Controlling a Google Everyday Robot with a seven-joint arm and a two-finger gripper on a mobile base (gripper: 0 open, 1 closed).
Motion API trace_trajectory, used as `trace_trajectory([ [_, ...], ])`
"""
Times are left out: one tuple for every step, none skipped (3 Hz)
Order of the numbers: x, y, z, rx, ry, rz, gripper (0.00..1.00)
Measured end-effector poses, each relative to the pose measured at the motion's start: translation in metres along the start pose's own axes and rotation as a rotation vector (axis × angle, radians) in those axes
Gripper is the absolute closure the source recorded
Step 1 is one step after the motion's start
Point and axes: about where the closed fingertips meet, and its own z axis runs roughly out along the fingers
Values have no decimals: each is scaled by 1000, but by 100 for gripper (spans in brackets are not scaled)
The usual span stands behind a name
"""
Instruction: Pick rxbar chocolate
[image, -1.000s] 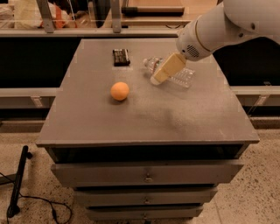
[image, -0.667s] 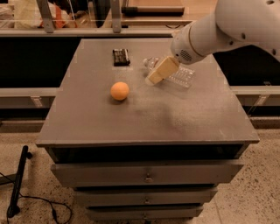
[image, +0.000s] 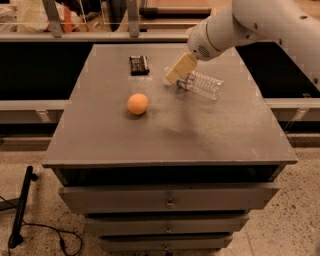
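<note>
White rounded arm (image: 265, 20), dotted wrist grille (image: 202, 50), beige gripper (image: 172, 77) at its tip

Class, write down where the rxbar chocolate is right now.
In the camera view, the rxbar chocolate lies flat near the far edge of the table, beyond the orange ball; the gripper is to its right, by the water bottle.

Matt grey counter (image: 210, 140); clear ribbed plastic water bottle (image: 206, 85); black-wrapped rxbar chocolate (image: 139, 64); smooth matt tan gripper (image: 176, 74) at the bottle's left end.
</note>
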Motion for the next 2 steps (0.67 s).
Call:
trace_trajectory([
  [-6,-18,28,-69,6,-34,0],
  [-11,-27,59,-128,7,-55,0],
])
